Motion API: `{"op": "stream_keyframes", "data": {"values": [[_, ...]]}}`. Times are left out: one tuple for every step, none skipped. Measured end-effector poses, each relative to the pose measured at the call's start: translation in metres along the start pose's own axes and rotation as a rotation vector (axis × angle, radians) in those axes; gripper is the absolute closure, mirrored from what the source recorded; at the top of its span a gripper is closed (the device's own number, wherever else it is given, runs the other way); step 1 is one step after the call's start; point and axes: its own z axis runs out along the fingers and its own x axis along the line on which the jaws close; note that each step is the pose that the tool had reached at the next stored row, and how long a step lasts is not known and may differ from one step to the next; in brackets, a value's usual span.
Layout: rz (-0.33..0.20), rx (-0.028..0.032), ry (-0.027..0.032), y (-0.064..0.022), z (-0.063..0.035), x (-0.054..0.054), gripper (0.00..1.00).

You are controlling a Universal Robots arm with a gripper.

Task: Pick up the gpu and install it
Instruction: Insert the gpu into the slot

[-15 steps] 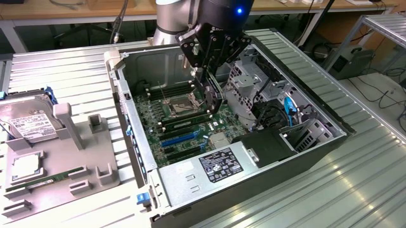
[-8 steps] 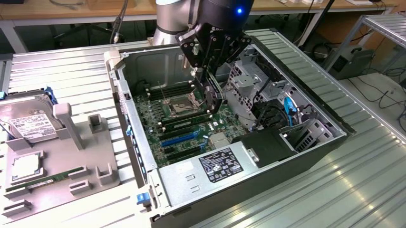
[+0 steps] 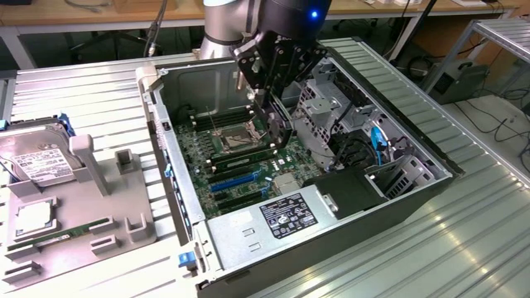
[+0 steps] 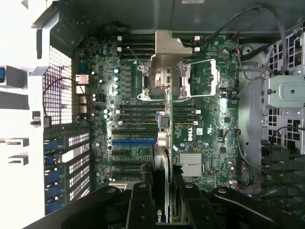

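The gpu (image 3: 272,127) hangs edge-on from my gripper (image 3: 263,93) inside the open computer case (image 3: 170,161), above the motherboard's socket and memory-slot area. In the wrist view the gpu (image 4: 161,181) runs away from the camera as a thin strip, and its silver bracket (image 4: 170,47) is at the far end. My gripper (image 4: 164,195) is shut on the card, with black fingers (image 4: 143,200) on either side of it. The blue expansion slot (image 3: 236,180) (image 4: 134,141) lies bare on the green board, beside the card's line.
A grey parts tray (image 3: 83,205) at the exterior view's left carries a hard drive (image 3: 37,161), a processor (image 3: 33,220) and a RAM stick (image 3: 58,236). Inside the case are the power supply (image 3: 282,214), a metal drive cage (image 3: 331,105) and loose cables (image 3: 377,146).
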Motion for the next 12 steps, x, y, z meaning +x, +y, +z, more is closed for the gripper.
{"op": "stream_keyframes", "data": {"values": [[-0.018, 0.0003, 0.0008, 0.0000, 0.0000, 0.0000, 0.74], [-0.037, 0.0006, 0.0019, 0.0000, 0.0000, -0.0001, 0.74], [-0.056, 0.0010, 0.0028, 0.0000, 0.0001, 0.0000, 0.74], [-0.072, 0.0013, 0.0037, 0.0000, 0.0001, 0.0000, 0.74], [-0.093, 0.0016, 0.0047, 0.0000, 0.0002, 0.0000, 0.74], [-0.110, 0.0019, 0.0056, 0.0000, 0.0002, 0.0000, 0.74], [-0.129, 0.0022, 0.0065, 0.0000, 0.0003, -0.0001, 0.74], [-0.147, 0.0025, 0.0074, 0.0000, 0.0003, -0.0001, 0.74], [-0.164, 0.0028, 0.0083, 0.0000, 0.0005, -0.0001, 0.74], [-0.183, 0.0031, 0.0092, 0.0000, 0.0006, -0.0001, 0.74], [-0.203, 0.0034, 0.0103, 0.0000, 0.0007, -0.0001, 0.74], [-0.228, 0.0038, 0.0115, 0.0000, 0.0008, -0.0001, 0.74]]}}
